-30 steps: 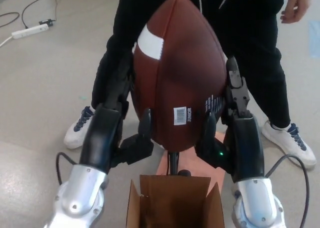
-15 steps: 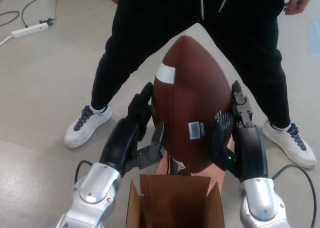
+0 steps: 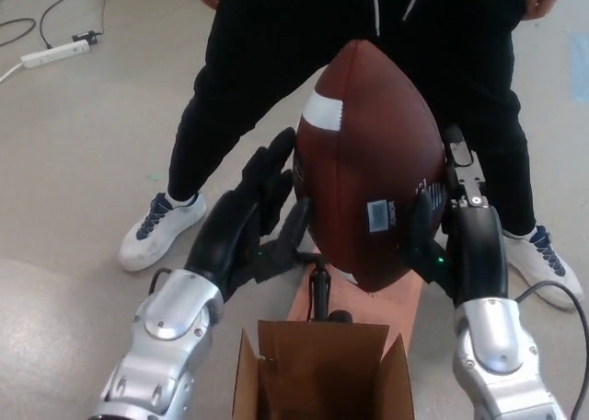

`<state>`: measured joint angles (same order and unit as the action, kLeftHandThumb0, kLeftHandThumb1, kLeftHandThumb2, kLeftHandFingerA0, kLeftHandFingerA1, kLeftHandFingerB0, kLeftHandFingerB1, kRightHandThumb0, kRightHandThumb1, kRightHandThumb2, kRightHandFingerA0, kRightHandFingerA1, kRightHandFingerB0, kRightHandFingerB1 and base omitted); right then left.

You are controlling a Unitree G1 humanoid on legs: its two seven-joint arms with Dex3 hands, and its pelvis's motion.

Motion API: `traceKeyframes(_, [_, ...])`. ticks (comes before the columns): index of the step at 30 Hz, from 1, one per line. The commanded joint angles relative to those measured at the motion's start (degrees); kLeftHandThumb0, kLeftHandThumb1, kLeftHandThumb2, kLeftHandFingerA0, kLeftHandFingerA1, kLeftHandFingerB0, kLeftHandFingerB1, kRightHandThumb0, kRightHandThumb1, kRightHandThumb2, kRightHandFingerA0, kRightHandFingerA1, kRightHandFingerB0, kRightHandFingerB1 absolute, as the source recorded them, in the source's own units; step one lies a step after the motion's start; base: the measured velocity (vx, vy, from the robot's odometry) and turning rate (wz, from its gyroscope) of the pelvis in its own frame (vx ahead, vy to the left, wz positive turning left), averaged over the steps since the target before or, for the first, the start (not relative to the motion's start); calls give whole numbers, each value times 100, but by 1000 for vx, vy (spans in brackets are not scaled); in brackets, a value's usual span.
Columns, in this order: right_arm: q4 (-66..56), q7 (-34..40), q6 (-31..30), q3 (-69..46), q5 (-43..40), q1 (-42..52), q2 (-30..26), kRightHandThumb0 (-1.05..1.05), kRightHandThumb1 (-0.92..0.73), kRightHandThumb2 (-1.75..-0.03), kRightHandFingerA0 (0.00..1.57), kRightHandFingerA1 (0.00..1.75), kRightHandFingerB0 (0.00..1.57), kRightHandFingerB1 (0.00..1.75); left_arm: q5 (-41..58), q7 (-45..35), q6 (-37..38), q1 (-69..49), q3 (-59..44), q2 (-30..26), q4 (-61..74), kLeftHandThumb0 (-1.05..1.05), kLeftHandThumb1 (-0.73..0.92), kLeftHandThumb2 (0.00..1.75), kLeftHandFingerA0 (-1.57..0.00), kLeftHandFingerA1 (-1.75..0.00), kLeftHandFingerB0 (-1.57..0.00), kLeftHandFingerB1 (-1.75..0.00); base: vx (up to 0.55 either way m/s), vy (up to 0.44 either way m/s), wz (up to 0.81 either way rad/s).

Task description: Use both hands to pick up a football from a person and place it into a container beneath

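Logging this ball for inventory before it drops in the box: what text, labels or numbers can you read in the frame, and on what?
No text is legible.
White sticker on the football: barcode-like print, too small to read.
White markings on the football, beside the right hand: blurred, partly hidden.
Cardboard box: no print visible.
Left hand: no markings visible.
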<state>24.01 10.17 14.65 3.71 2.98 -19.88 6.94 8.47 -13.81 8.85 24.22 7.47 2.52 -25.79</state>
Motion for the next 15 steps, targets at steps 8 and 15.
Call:
traceKeyframes(8, [-104,-965,278,-990,-1112,649,-232,-90,-83,-113,0,8,0,6,1063,-551,-698,184,-1397,-209,-314,-84,86,117,0,-15,0,-11,0,0,0])
traceKeyframes(15, [67,-963,469,-1026,-945,676,-234,-88,-83,-113,0,11,0,7,1254,-769,-899,140,-1761,-378,-175,-88,87,116,0,-12,0,-8,0,0,0])
